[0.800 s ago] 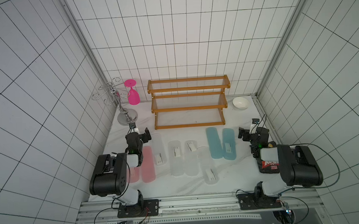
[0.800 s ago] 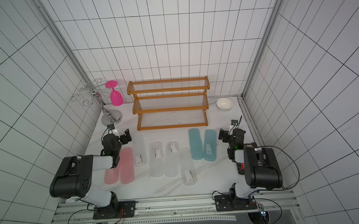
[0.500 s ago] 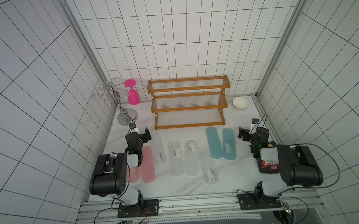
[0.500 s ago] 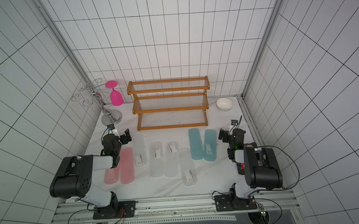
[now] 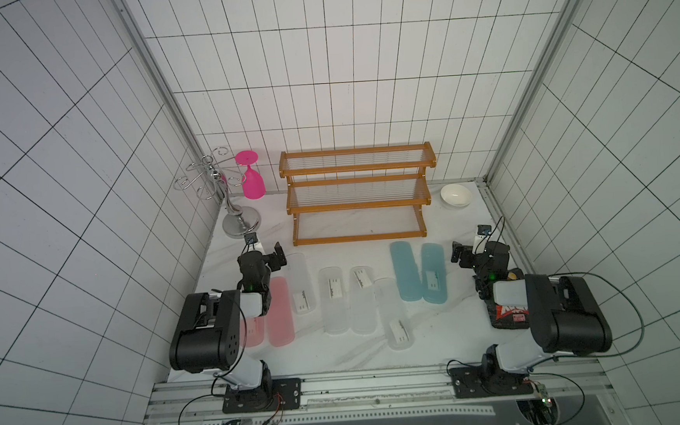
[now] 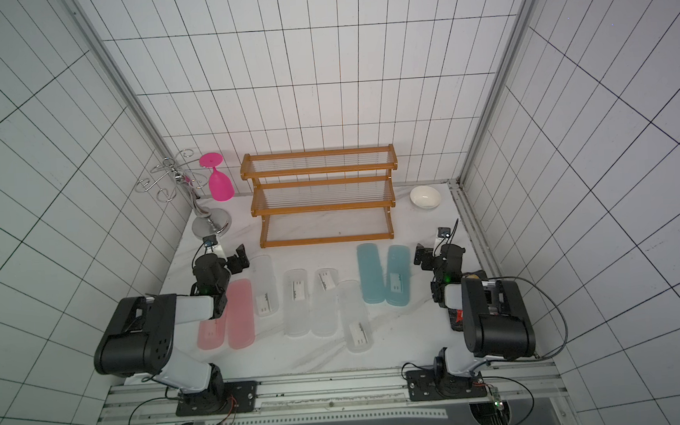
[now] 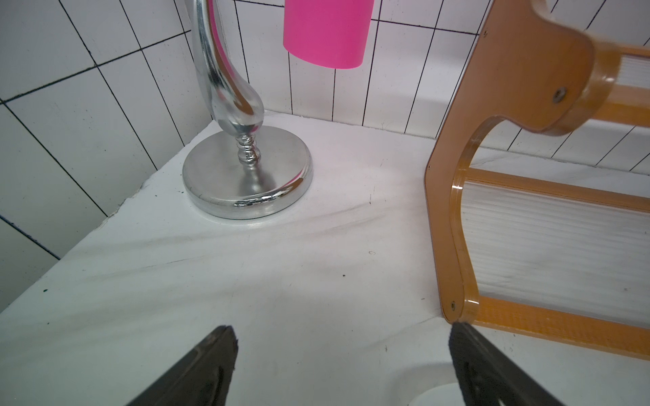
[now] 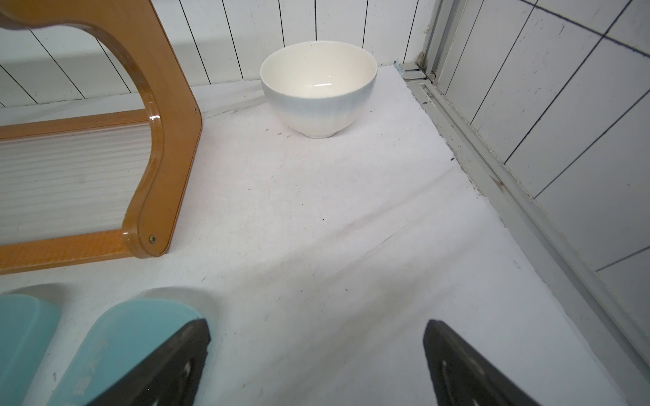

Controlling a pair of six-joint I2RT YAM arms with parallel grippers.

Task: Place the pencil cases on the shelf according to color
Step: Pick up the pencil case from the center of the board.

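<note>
Nothing is seen to have shifted since the earlier frames: both arms and all eight cases are found where they were. The left gripper (image 7: 341, 328) is held with its black fingers (image 7: 197, 369) spread wide on nothing, low over the white marble-patterned tabletop (image 5: 450, 328), and aimed between the silver wire stand (image 5: 241, 223) and the shelf's end panel. The right gripper (image 8: 316, 323) is likewise parted and empty. The rounded end of one of the two light blue translucent plastic pencil cases (image 5: 433, 272) lies just beside one of its fingers, though contact cannot be told.

This open, low posture is judged to be readiness for a first pick, with each arm parked at the end of the row it can reach. The cases are laid flat in a row in front of the orange-brown wooden three-tier shelf (image 5: 356, 207), already grouped by colour. The blue pair lies nearest the right arm, and the four clear-frosted plastic pencil cases (image 5: 333, 301) are in the middle. The two pink translucent plastic pencil cases (image 5: 280, 310) lie beside the left arm, one partly hidden under it. All three tiers are bare, so no placing has yet been done.

A bright pink plastic goblet (image 5: 252, 182) is hung upside down from the stand, and a small white ceramic bowl (image 5: 456, 195) is set beside the shelf's other end
</note>
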